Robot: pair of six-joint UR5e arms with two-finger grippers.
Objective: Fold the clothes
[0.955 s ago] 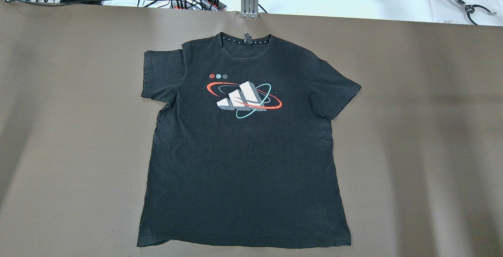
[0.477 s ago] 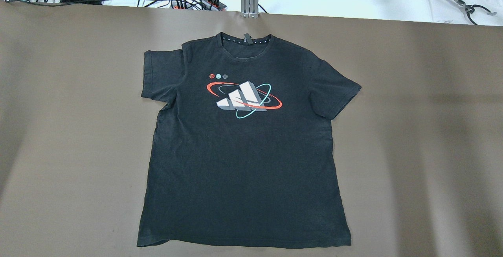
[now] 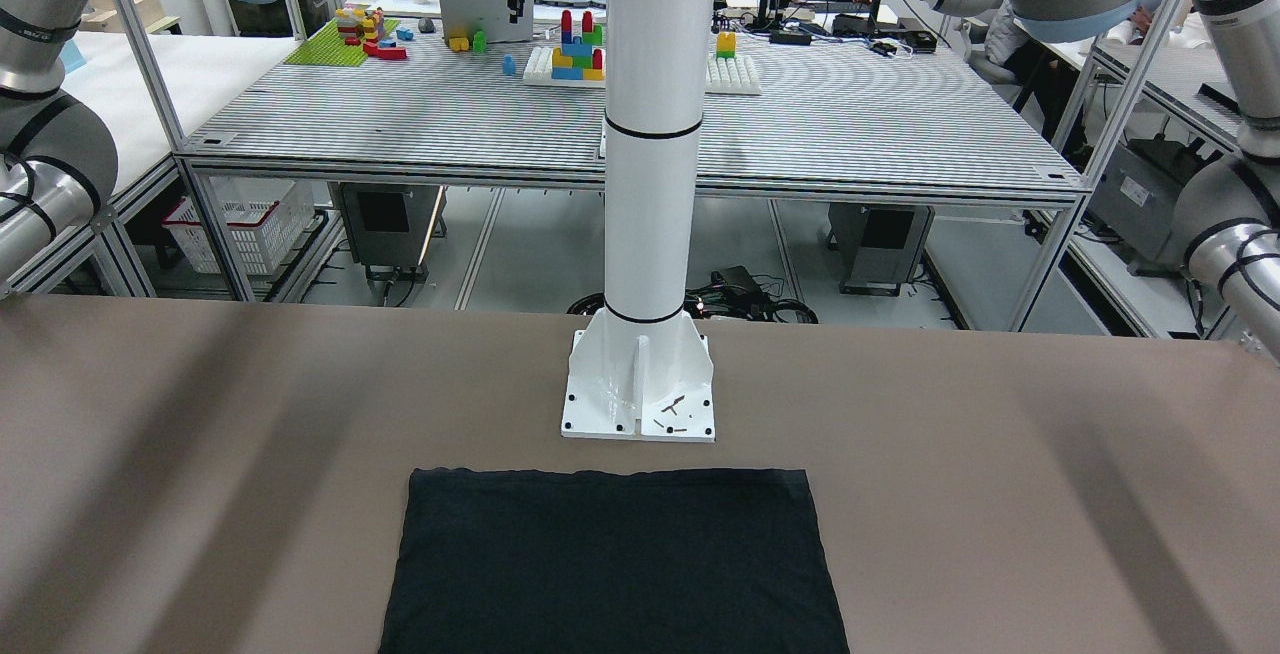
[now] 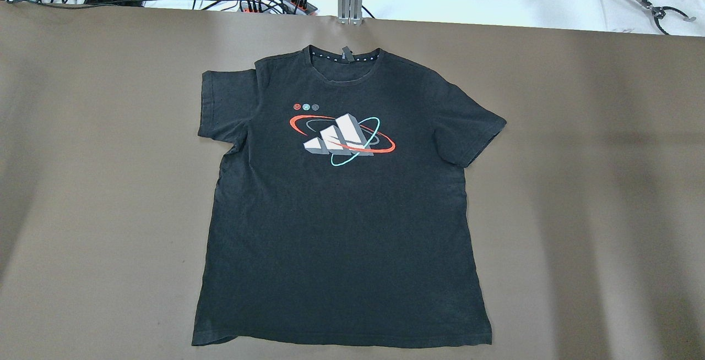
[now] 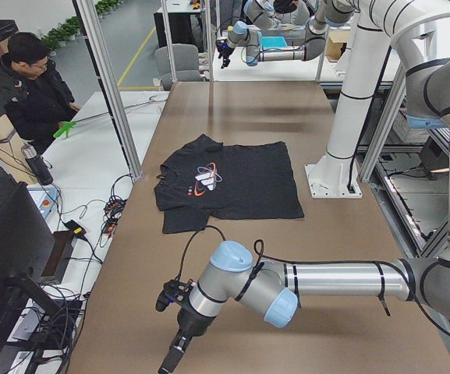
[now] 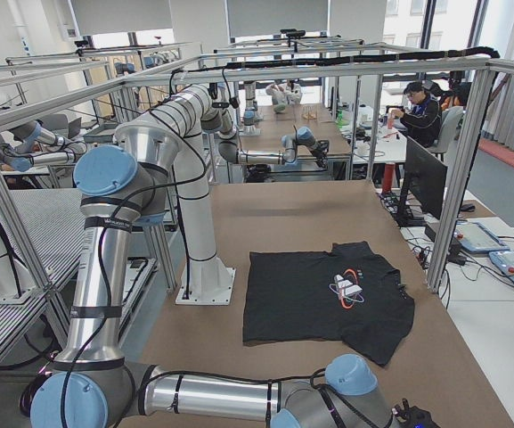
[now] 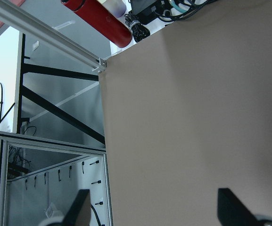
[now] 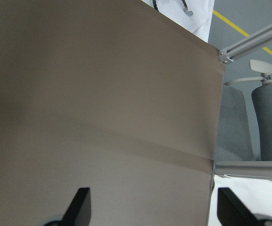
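Black shirt (image 4: 341, 211) lies flat, print up, on the middle of the counter (image 4: 578, 184); I judge it light, limp and quick to bunch, best pinched at its hem corners (image 4: 202, 337), while my left pincer (image 7: 154, 214) and right pincer (image 8: 154, 212) both hang released, empty.

Bright, even indoor light from overhead in all views, no hard glare; the brown surface (image 4: 606, 184) carries broad, soft diagonal shadow bands in overhead & front views, plus one dim band across the right wrist cam. The black shirt (image 4: 341, 250) reads very dark w/ little fabric detail, though its print stays crisp. Side views bend straight frames near the edges (wide-angle), & daylight comes thru windows (image 6: 435, 27) at the back of the right-side view.
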